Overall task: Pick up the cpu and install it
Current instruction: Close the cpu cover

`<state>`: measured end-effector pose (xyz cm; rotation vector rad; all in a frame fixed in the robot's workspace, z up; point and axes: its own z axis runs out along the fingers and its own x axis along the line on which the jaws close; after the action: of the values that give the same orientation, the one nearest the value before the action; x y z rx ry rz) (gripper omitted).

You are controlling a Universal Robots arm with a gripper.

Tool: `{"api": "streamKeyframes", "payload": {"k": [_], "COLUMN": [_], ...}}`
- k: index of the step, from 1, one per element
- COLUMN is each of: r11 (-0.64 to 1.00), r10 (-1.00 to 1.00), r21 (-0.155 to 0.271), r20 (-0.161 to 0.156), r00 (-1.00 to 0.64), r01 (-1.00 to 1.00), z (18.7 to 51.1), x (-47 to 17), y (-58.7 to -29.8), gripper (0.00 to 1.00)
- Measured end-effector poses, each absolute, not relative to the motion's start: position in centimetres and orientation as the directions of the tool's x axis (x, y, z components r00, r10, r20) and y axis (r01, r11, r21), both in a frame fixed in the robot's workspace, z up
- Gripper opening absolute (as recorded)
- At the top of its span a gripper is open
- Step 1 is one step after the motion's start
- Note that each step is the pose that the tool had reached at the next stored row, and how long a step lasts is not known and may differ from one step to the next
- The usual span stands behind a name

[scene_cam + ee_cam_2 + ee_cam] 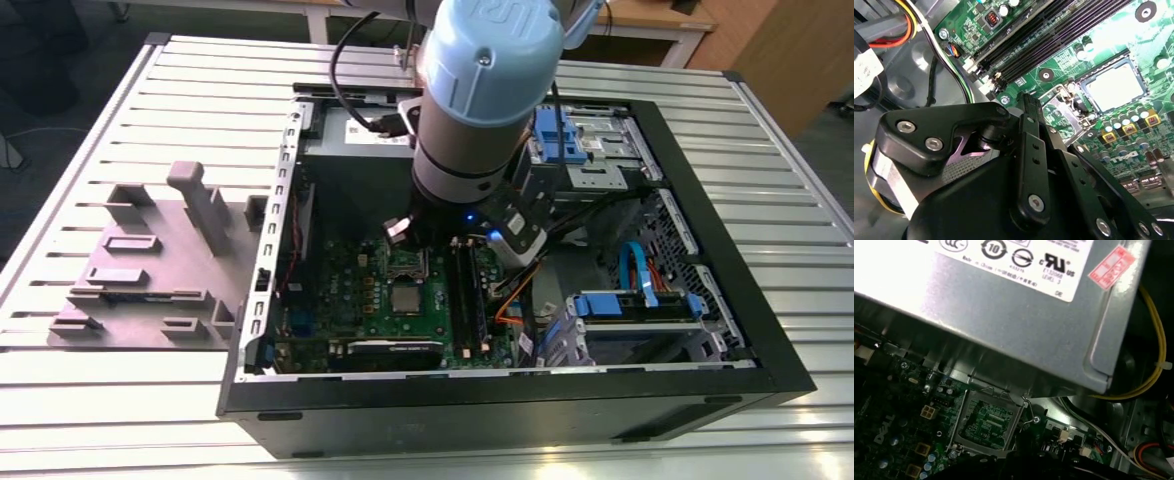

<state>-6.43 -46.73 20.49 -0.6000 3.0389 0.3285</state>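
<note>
Lying flat on the green board [340, 300], one cpu [1114, 85] sat in the one open socket [986, 420], apart from the tool [1028, 102]. One arm [481, 90] reached steeply down into the one open case [507, 410] on the table [160, 120], with the tool low by the socket. It was clenched.

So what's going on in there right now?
The arm reaches down into the open computer case, with its gripper low over the motherboard. The cpu lies flat on the board as a silvery square, apart from the gripper and not in its grasp. Closer to the gripper sits the socket's opened metal frame, near the grey metal box.
</note>
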Motion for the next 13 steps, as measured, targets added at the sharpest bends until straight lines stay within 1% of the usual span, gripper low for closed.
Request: {"api": "streamKeyframes", "payload": {"k": [5,13], "r11": [0.880,0.866], "r10": [-0.426,-0.439], "r21": [0.201,0.227], "r20": [-0.067,-0.080], "r00": [-0.902,-0.895], "r01": [-0.431,-0.445], "z": [20.41,20.24], "x": [-6.27,-5.87], "y": [-46.73,-46.73], "gripper": [0.10,0.10]}}
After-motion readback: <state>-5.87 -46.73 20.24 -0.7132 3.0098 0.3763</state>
